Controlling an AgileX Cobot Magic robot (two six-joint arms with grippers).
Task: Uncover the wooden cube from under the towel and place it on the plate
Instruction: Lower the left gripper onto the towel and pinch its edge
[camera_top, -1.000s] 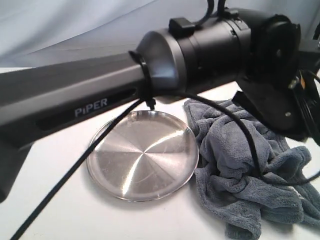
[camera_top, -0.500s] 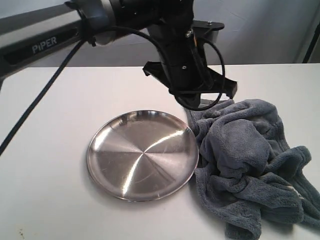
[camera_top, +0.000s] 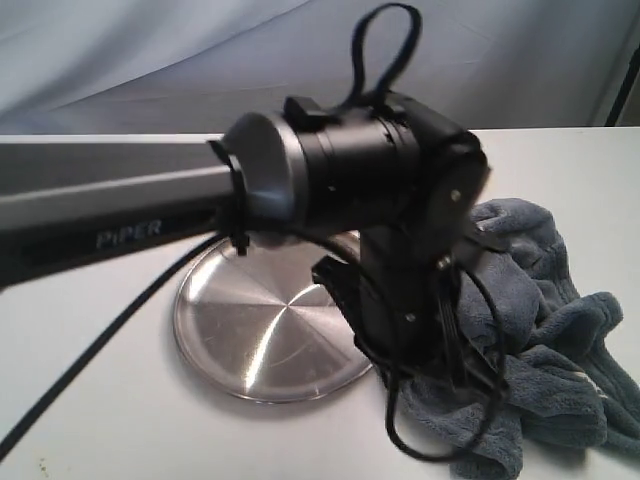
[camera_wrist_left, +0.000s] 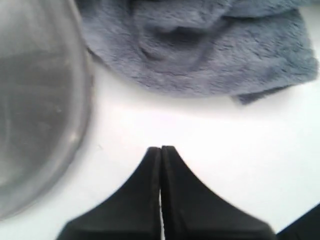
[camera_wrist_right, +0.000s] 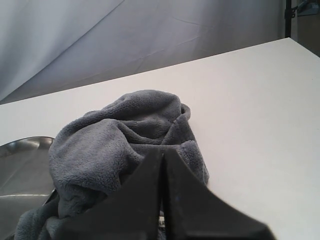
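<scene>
Left wrist view — pinch soft, limp towel at a raised fold, probably light; first loosen clenched, empty left gripper and right gripper.

Left pincer, right pincer: both closed

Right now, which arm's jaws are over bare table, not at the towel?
The left arm: its shut jaws sit over white table beside the plate; the right jaws point into the towel.
</scene>
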